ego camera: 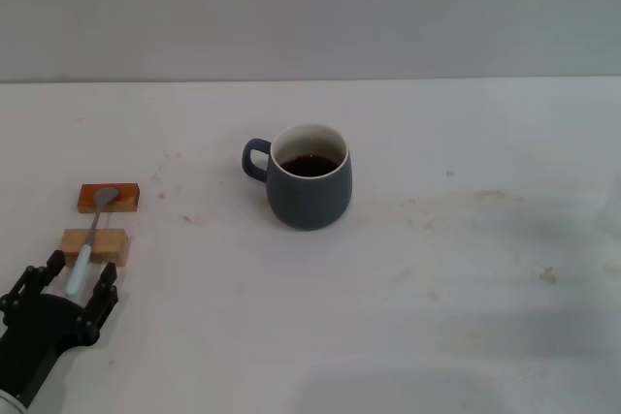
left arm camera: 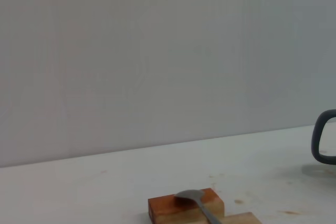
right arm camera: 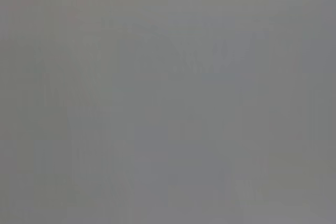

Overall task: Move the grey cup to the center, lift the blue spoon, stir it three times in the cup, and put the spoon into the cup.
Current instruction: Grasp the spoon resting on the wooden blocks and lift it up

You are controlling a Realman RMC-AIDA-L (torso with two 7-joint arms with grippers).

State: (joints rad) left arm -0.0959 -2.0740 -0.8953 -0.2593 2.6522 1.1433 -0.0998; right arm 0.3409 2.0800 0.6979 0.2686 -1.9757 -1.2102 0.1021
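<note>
The cup (ego camera: pixel 310 189) stands upright near the middle of the head view, its handle turned toward the frame's left and dark liquid showing inside the pale rim. Sitting there, it looks already centred on the worktop (ego camera: pixel 456 288), so that step seems done and the spoon is the job in hand.

The spoon (ego camera: pixel 91 238) lies at the left of the frame, bridged across two blocks: its metal bowl rests on the orange block (ego camera: pixel 128 197) and its pale blue handle crosses the tan block (ego camera: pixel 110 245) below it. Raised like this, the handle sits clear of the worktop, which leaves room for fingers to close around it.

The left end effector (ego camera: pixel 72 290) is in the lower left corner, its dark fingers spread open, one on each side of the handle's free end, and gripping nothing yet. That straddling pose suits a pinch on the handle. In the left wrist view only the spoon's bowl and neck, the orange block, part of the tan block and a sliver of the cup's handle at the right edge appear.

The right end effector is not in any view; its wrist camera shows only blank grey.

Count: one cup, one spoon, two blocks.
</note>
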